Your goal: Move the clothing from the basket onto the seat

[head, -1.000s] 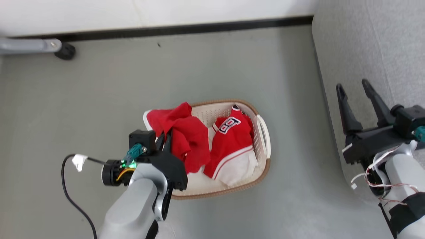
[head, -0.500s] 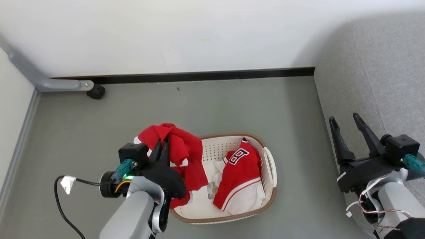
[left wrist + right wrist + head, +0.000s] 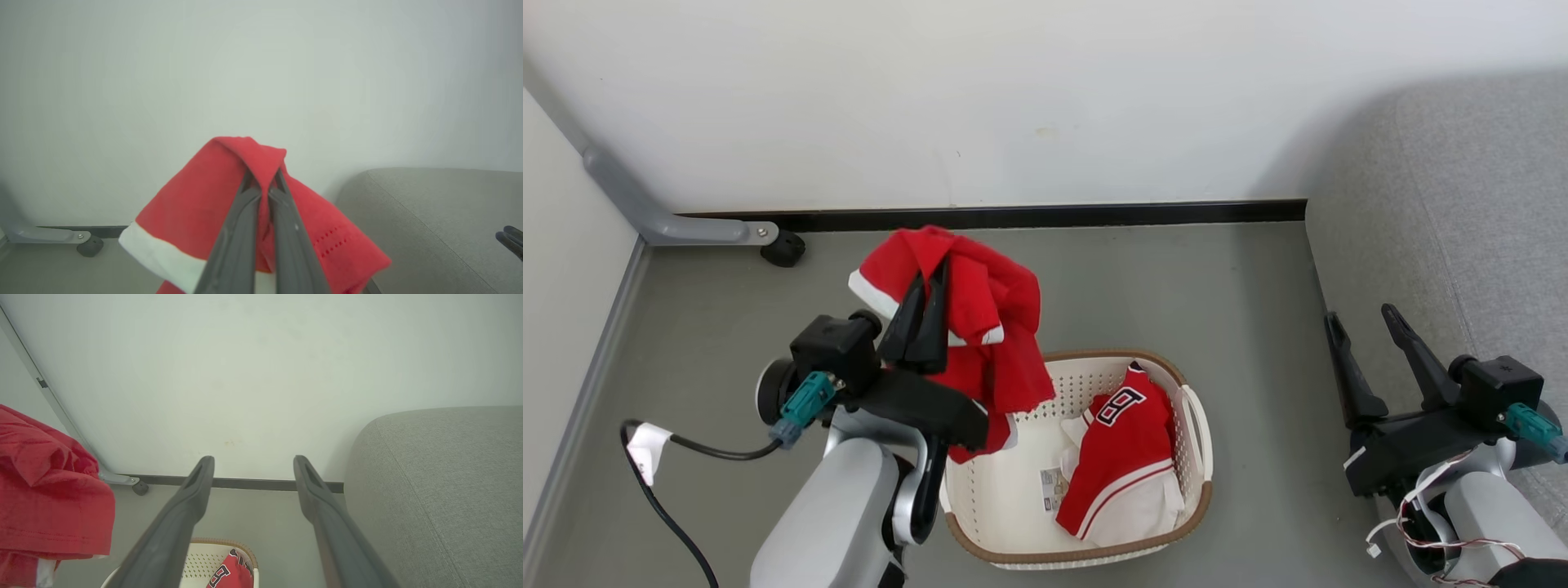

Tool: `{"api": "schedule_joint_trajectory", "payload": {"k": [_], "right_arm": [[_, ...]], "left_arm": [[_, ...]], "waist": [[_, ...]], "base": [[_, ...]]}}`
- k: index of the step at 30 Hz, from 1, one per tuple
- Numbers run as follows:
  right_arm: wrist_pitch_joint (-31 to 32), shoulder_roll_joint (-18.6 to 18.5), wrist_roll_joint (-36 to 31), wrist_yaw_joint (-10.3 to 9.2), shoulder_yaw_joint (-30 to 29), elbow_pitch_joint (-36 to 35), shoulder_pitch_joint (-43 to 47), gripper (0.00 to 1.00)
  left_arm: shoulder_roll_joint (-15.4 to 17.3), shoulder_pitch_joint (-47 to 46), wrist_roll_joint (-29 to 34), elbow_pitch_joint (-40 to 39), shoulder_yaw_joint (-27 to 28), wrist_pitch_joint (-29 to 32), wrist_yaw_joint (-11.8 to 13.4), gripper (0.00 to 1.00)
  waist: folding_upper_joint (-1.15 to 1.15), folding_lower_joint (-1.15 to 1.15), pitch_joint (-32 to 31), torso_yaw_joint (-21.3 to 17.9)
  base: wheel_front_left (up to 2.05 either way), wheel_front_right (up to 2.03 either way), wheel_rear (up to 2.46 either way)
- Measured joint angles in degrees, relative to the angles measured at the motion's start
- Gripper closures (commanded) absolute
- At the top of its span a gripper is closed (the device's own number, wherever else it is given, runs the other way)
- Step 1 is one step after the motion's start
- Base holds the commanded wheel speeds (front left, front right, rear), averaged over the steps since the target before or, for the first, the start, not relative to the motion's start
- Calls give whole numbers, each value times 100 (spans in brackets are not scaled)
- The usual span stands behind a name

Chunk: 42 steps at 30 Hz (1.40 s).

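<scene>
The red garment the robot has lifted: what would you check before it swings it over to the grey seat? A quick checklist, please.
1. Grip: left gripper shut on the lifted garment: ok.
2. Hem: the garment's low end overlaps the basket rim in the head view; whether it hangs clear: cannot tell.
3. Snag: numbered garment lies in the basket, apart from the lifted one: ok.
4. Other arm: right gripper open, holding nothing: ok.
5. Target: seat lies to the robot's right: ok.
</scene>
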Motion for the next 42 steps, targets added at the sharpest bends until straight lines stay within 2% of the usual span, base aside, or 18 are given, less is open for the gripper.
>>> {"api": "schedule_joint_trajectory", "payload": {"k": [12,15,28,34,39,42], "right_arm": [[0,62,-1,0,3,-36,26,0],[0,66,-1,1,14,-45,26,0],[0,69,-1,1,131,-59,2,0],[0,74,9,1,269,-275,-27,0],[0,66,43,1,604,-617,-122,0],[0,40,94,1,1022,-934,-241,0]], "left_arm": [[41,23,495,-1272,102,-2,-109,100],[42,90,549,-1469,66,-2,-205,100],[74,135,800,-1822,79,-2,-355,100],[73,209,893,-1830,68,-2,-456,100],[77,222,977,-1824,16,-2,-508,100],[73,222,1002,-1813,-2,-2,-552,100]], "waist": [[0,0,-15,64],[0,0,-11,68],[0,0,18,54],[0,0,20,43],[0,0,18,36],[0,0,17,37]], "base": [[0,0,0],[0,0,0],[0,0,0],[0,0,0],[0,0,0],[0,0,0]]}}
